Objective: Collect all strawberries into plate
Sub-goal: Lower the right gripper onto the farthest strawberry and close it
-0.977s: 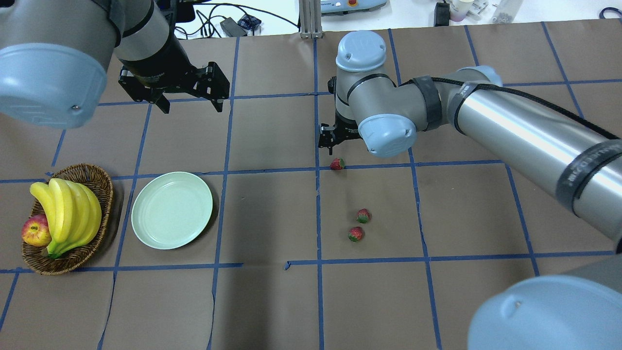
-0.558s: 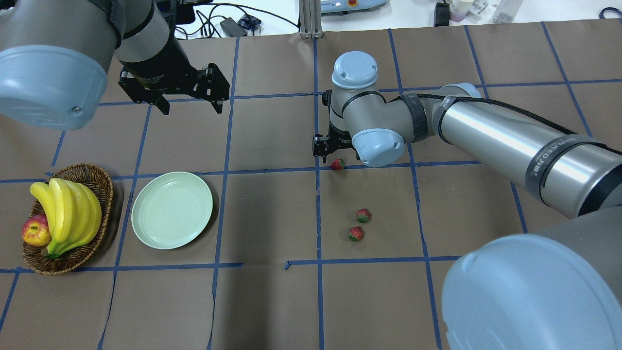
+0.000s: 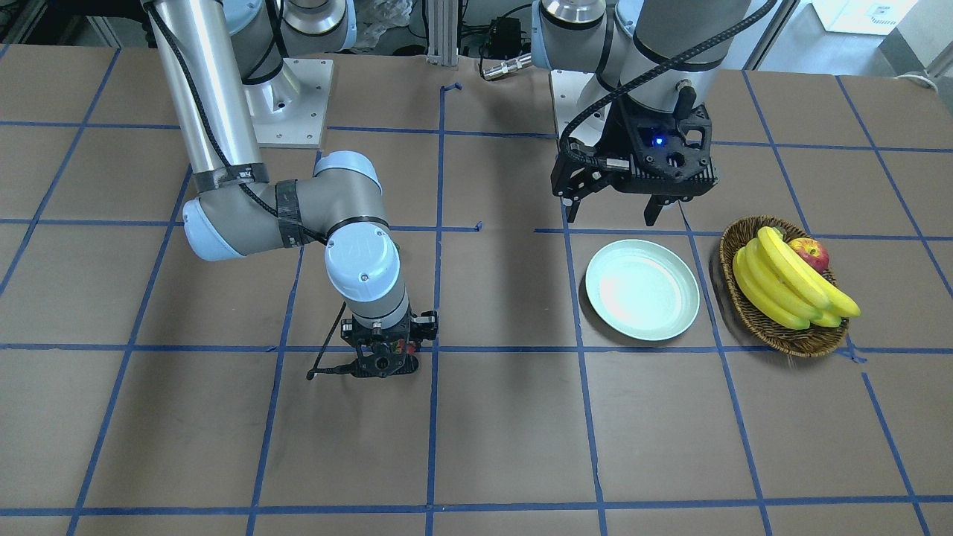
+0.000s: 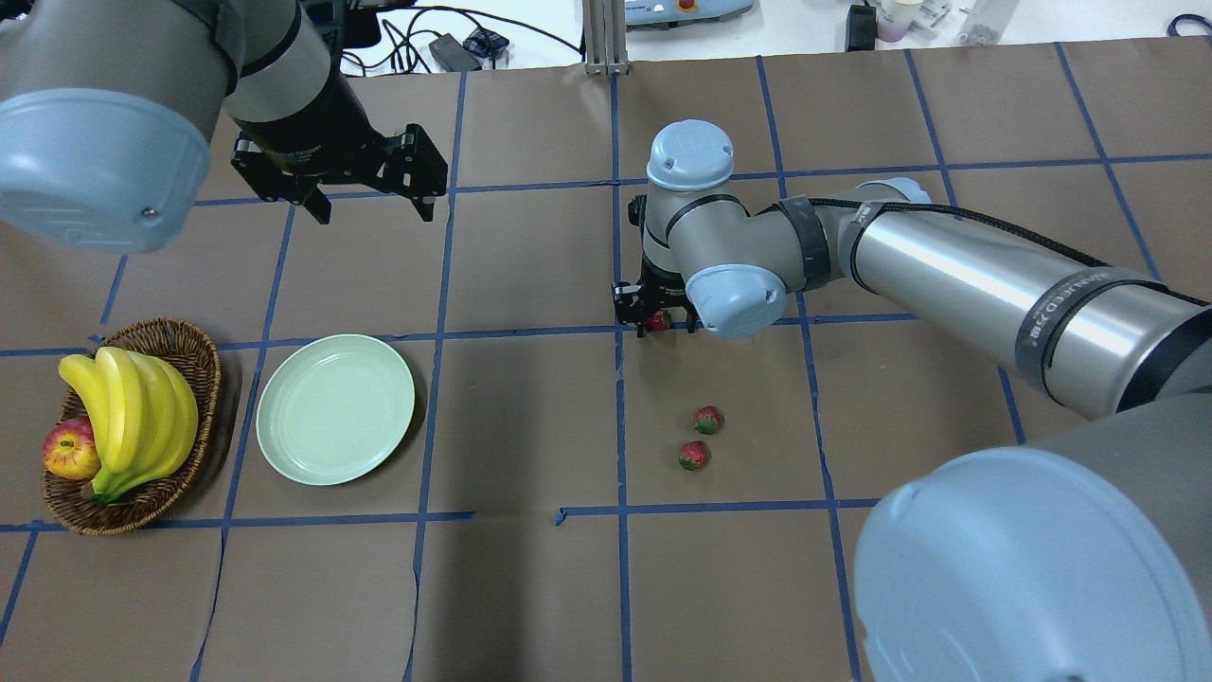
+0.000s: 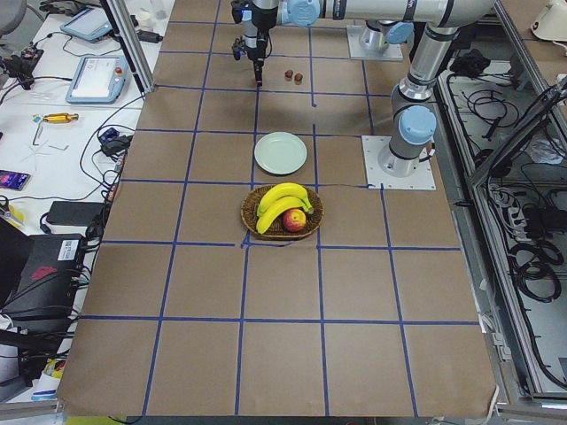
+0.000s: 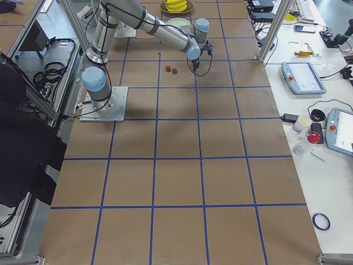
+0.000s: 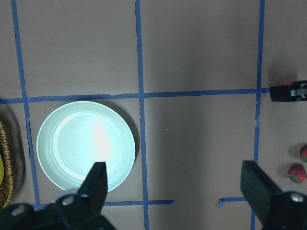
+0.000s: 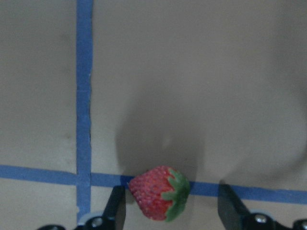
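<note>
Right gripper (image 8: 168, 211) sitting wide open around strawberry (image 8: 159, 192), holding nothing. Berry hugging left finger (image 8: 116, 206), so closing risks nudging it, rolling away off-centre.

plate (image 4: 335, 409): round, pale mint, glossy, raised rim, sitting flat on the table with nothing in it
far strawberry (image 8: 159, 192): red with a green cap, lying on its side right on a blue tape line
other two strawberries (image 4: 707, 420) (image 4: 694, 456): close together on the table, well apart from the plate, green caps showing
</note>
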Controlling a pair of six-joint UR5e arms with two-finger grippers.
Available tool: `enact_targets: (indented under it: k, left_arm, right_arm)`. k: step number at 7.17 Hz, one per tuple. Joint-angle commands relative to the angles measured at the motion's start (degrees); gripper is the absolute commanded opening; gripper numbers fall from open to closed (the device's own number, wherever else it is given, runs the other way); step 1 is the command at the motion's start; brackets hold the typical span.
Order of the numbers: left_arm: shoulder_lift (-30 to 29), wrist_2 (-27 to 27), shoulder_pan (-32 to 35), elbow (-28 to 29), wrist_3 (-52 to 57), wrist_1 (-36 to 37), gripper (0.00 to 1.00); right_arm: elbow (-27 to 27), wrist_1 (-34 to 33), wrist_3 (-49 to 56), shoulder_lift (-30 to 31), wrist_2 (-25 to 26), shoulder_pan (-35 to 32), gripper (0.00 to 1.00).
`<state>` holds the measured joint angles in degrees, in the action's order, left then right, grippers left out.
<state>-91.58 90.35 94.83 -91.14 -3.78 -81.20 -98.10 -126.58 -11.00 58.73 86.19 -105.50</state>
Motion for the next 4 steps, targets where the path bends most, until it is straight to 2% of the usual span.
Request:
enact_targets:
  k: [1,4]
  left_arm:
    - [0.0,-0.1,0.0,0.0,0.0,0.1,1.0]
    - [-0.1,-0.1,0.0,0.0,0.0,0.1,1.0]
  right_arm:
    - [-0.1,-0.1,-0.3,0.2,-0.1,-0.1,0.0]
    - [0.6,-0.5,-1.0,1.0,0.1,-1.5,0.0]
